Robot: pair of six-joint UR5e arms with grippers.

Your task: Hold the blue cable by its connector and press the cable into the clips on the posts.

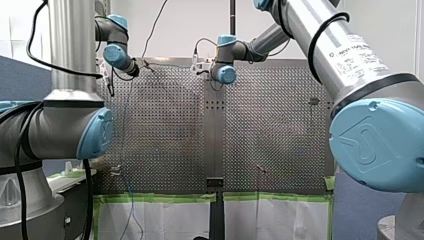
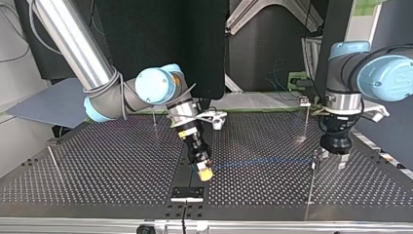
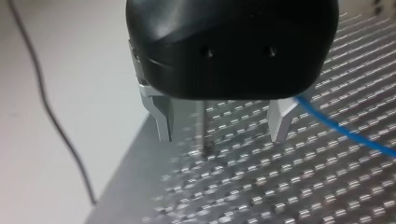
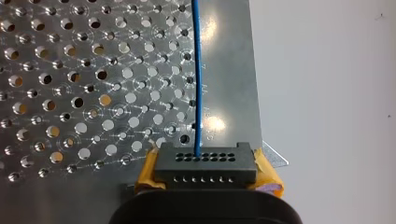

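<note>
Blue cable (image 4: 199, 79), plugged into a black connector (image 4: 205, 168) and running straight ahead from it over the perforated table (image 4: 70, 93). Connector clamped between the yellow pads (image 4: 145, 173) of my right gripper (image 2: 205, 171), close to the table's edge at the top view's middle. From there, stretched low across toward my left gripper (image 3: 220, 137). Metal fingers (image 3: 161, 116) there spread apart, holding nothing, straddling a thin post (image 3: 204, 123). Cable passing just beside one finger.

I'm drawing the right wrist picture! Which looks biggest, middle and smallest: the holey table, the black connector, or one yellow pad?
1. perforated table, biggest
2. black connector
3. yellow pad, smallest; only its edge shows beside the connector
</note>
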